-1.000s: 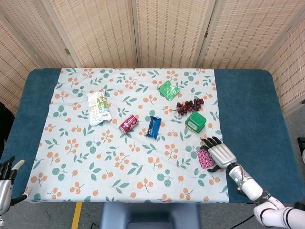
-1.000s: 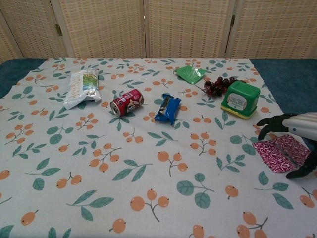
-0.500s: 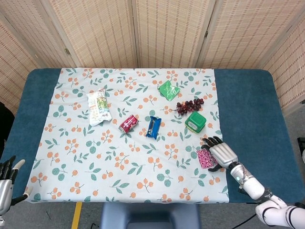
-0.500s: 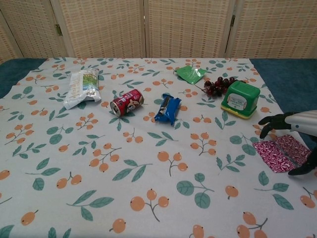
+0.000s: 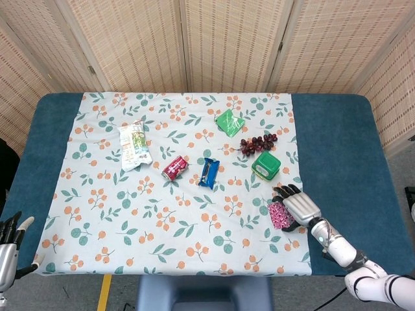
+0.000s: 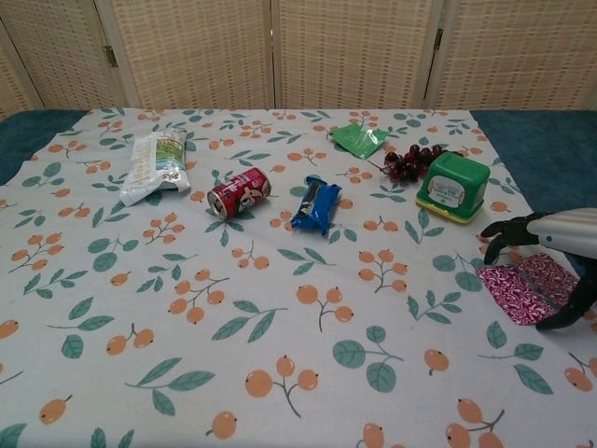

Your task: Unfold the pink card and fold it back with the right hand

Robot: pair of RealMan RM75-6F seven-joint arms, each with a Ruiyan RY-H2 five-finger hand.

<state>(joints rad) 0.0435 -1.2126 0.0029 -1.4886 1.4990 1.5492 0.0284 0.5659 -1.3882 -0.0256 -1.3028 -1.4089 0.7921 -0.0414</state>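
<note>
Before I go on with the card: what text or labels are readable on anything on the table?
None can be read.
Red can: printed graphics, lettering too blurred.
Green box: white label on its front, too small.
White snack bag: print too small.
Blue wrapper: markings blurred.
Pink card: pattern only, no text visible.

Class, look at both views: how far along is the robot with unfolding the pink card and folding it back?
Done: the right hand has reached the pink card near the tablecloth's right edge and hovers over it, fingers spread. In hand: nothing is gripped; the card lies flat and open. Left: folding it back. The left hand sits idle at the table's near left corner.
</note>
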